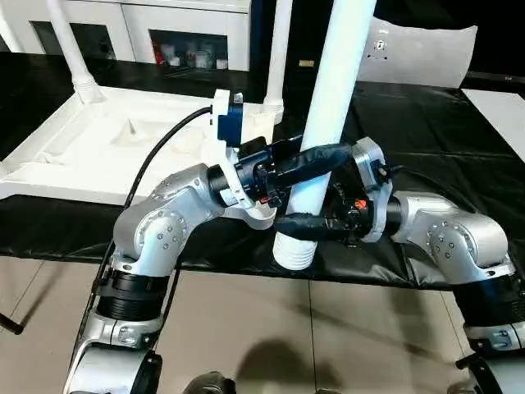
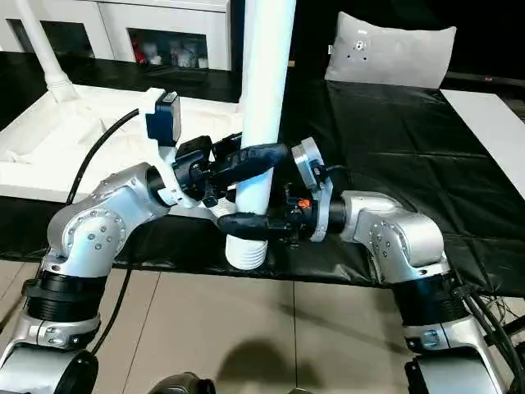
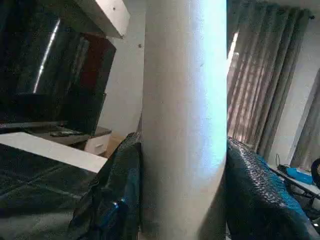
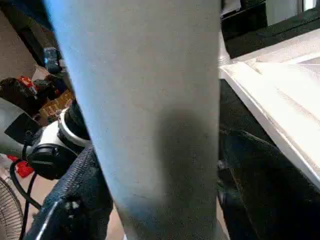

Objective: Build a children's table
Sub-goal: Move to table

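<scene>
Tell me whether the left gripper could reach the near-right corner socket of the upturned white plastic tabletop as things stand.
Probably not yet. The left gripper is clamped on the long round white leg, with the right gripper gripping lower down. The upturned white plastic tabletop lies close beside it, but that leg occupies the gripper.

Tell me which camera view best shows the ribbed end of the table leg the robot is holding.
The left eye view: the leg shows its ribbed end below both pincers, left and right. The right eye view shows it too; the wrist views show smooth shaft between fingers.

R claw clamps white leg; tabletop beside.
</scene>
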Robot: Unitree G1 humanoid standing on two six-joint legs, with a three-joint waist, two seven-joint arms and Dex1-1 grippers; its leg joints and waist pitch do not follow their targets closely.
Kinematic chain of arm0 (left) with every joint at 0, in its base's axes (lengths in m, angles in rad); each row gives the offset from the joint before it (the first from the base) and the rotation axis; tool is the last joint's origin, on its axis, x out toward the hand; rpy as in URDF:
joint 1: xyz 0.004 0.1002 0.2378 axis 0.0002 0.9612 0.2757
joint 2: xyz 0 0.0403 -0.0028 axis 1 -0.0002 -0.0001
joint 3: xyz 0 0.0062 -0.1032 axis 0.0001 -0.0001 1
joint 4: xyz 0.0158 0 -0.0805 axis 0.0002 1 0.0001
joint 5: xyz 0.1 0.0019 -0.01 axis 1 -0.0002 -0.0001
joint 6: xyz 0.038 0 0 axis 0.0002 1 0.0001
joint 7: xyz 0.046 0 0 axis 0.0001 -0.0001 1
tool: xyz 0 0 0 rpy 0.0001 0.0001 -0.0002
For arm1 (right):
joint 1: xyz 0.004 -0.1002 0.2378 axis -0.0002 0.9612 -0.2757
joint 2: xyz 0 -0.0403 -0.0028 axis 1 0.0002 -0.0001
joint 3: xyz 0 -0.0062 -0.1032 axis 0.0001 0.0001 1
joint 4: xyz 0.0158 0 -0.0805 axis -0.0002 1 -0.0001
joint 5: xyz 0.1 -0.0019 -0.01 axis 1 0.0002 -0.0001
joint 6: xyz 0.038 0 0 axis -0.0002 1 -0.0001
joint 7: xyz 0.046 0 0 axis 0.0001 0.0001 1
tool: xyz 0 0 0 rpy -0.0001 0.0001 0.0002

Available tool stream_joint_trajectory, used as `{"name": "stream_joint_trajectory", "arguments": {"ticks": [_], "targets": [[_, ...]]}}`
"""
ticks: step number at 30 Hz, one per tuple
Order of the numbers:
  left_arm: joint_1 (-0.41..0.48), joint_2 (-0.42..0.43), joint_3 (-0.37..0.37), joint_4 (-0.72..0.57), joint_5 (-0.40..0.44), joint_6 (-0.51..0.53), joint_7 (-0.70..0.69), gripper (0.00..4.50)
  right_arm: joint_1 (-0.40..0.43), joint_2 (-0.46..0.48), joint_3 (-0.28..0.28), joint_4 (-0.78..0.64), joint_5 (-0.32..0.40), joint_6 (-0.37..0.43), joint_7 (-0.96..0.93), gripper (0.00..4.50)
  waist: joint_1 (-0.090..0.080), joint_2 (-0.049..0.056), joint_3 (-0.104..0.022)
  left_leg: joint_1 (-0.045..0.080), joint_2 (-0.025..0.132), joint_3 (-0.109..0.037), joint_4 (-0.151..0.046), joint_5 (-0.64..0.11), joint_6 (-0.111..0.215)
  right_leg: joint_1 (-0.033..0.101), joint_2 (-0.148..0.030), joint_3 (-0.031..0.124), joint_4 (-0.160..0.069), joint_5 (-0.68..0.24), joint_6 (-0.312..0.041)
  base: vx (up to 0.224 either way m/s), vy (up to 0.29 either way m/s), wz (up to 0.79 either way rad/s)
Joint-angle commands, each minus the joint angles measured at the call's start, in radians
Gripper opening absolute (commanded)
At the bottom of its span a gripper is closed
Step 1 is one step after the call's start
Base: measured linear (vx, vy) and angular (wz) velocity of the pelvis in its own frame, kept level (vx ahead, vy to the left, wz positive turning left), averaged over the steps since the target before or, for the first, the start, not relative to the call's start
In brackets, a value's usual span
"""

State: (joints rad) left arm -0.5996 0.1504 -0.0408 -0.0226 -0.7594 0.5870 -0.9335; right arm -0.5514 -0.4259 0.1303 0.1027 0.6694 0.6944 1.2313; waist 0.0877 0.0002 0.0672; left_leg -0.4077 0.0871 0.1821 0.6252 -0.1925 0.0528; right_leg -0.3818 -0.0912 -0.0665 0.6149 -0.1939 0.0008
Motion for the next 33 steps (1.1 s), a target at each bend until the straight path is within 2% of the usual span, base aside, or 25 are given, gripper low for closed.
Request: {"name": "stream_joint_trajectory", "arguments": {"ticks": [1,4,7,10,11,15,23,26,27,33], "targets": [[-0.001,0.001,-0.007,-0.001,0.011,-0.011,-0.009,1.85,-0.022,-0.002,0.007,0.012,-0.011,-0.012,0.012,3.20,-0.002,-0.007,-0.068,0.039,0.148,-0.063,-0.099,-0.262,-0.081,0.032,-0.109,0.063,-0.056,-0.143,-0.286,0.000,0.000,0.00],[-0.002,0.002,-0.005,-0.002,0.008,-0.010,-0.009,1.85,-0.023,0.000,0.005,0.016,-0.014,-0.011,0.014,2.99,-0.003,-0.009,-0.068,0.039,0.148,-0.063,-0.099,-0.266,-0.081,0.032,-0.108,0.062,-0.057,-0.149,-0.283,0.000,0.000,0.00],[-0.006,0.001,-0.006,-0.001,0.007,-0.010,-0.011,1.85,-0.026,0.002,0.005,0.020,-0.015,-0.011,0.016,2.63,-0.003,-0.006,-0.069,0.040,0.148,-0.064,-0.099,-0.262,-0.081,0.032,-0.108,0.062,-0.055,-0.141,-0.286,0.000,0.000,0.00],[-0.006,0.003,-0.010,-0.001,0.009,-0.010,-0.016,1.85,-0.026,0.005,0.006,0.021,-0.018,-0.011,0.018,2.55,-0.004,-0.005,-0.069,0.041,0.147,-0.064,-0.099,-0.263,-0.082,0.031,-0.107,0.061,-0.054,-0.130,-0.287,0.000,0.000,0.00],[-0.006,0.003,-0.011,-0.001,0.010,-0.010,-0.017,1.85,-0.026,0.005,0.006,0.021,-0.018,-0.011,0.017,2.32,-0.003,-0.004,-0.069,0.041,0.148,-0.063,-0.099,-0.260,-0.082,0.031,-0.107,0.062,-0.054,-0.126,-0.289,0.000,0.000,0.00],[-0.009,0.002,-0.010,0.002,0.012,-0.010,-0.021,1.85,-0.027,0.009,0.005,0.024,-0.026,-0.011,0.020,2.08,-0.003,-0.004,-0.069,0.040,0.147,-0.063,-0.100,-0.264,-0.085,0.032,-0.106,0.061,-0.053,-0.122,-0.290,0.000,0.000,0.00],[-0.005,0.013,-0.023,-0.004,0.024,-0.014,-0.030,1.85,-0.027,0.011,0.009,0.027,-0.035,-0.019,0.020,1.99,-0.003,-0.004,-0.070,0.041,0.148,-0.063,-0.100,-0.266,-0.085,0.031,-0.106,0.061,-0.054,-0.125,-0.289,0.000,0.000,0.00],[-0.014,0.017,-0.042,0.003,0.064,0.011,0.032,1.85,-0.025,0.020,0.018,0.034,-0.060,-0.043,0.005,1.98,-0.003,-0.004,-0.069,0.041,0.148,-0.064,-0.100,-0.271,-0.089,0.031,-0.107,0.062,-0.054,-0.132,-0.287,0.000,0.000,0.00],[-0.014,0.016,-0.042,0.003,0.064,0.012,0.033,2.41,-0.025,0.020,0.018,0.034,-0.060,-0.043,0.005,1.96,-0.003,-0.006,-0.069,0.039,0.148,-0.064,-0.100,-0.270,-0.088,0.032,-0.109,0.062,-0.054,-0.133,-0.287,0.000,0.000,0.00],[0.001,-0.006,-0.057,-0.069,0.034,0.031,0.049,2.99,-0.022,0.056,0.031,0.059,-0.124,-0.109,-0.063,1.91,-0.002,-0.005,-0.069,0.039,0.150,-0.064,-0.101,-0.259,-0.087,0.031,-0.109,0.062,-0.054,-0.121,-0.288,0.000,0.000,0.00]]}}
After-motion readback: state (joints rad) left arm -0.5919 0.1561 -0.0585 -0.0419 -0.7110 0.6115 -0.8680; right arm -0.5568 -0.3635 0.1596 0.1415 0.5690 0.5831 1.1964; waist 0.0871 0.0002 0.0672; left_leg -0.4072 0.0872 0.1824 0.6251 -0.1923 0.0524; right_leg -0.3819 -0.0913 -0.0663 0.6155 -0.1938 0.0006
